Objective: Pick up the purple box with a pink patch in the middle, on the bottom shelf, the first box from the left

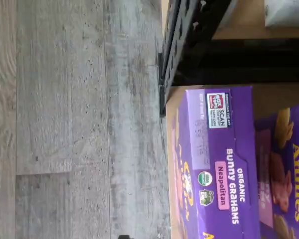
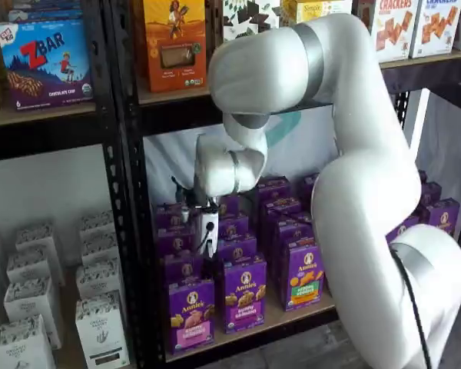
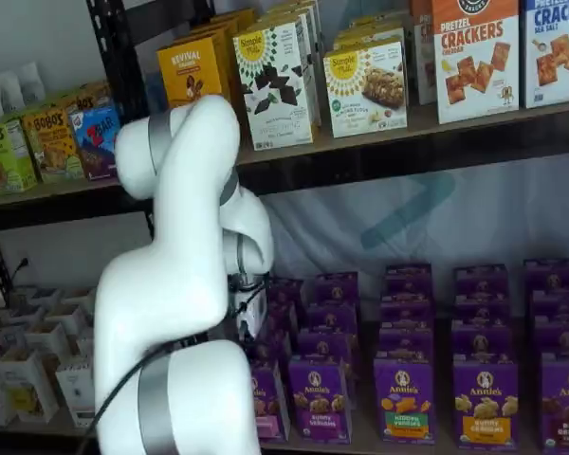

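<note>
The gripper (image 2: 207, 244) hangs down over the left-hand row of purple boxes, its white body showing in both shelf views, but the black fingers cannot be made out against the dark boxes behind them, so I cannot tell how far apart they stand or whether they touch anything. Nothing shows in its grasp. The white arm (image 2: 346, 154) rises from its base at the right of a shelf view, bends forward through a thick elbow in front of the upper shelf, and drops its wrist vertically in front of the shelf bay. The purple box (image 2: 190, 314), an Annie's Bunny Grahams box with a pink band, stands upright at the front left of the bottom shelf (image 2: 292, 321), below and in front of the gripper, just beside a like box with a purple band (image 2: 244, 294). The wrist view, turned sideways, shows the purple box (image 1: 217, 159), its flap marked "Neapolitan", beside a black perforated post (image 1: 172, 50) and grey plank flooring (image 1: 65, 119).
</note>
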`<act>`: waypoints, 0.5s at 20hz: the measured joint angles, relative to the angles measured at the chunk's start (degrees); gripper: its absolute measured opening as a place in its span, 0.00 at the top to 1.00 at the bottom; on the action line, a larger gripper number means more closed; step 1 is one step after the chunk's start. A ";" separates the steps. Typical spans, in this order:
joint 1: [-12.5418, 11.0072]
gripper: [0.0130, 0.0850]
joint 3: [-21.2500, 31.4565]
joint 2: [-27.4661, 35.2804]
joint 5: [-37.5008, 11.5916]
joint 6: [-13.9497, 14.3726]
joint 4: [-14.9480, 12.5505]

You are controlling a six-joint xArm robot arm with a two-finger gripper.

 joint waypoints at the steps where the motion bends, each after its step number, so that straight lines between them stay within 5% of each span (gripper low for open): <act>1: 0.00 0.00 -0.13 0.08 0.19 -0.90 0.99; 2: -0.05 0.00 -0.80 0.59 0.84 -3.63 4.13; 4: -0.16 0.00 -1.74 1.48 1.39 -5.53 6.24; 10: -0.24 0.00 -3.70 3.56 1.42 -5.90 6.54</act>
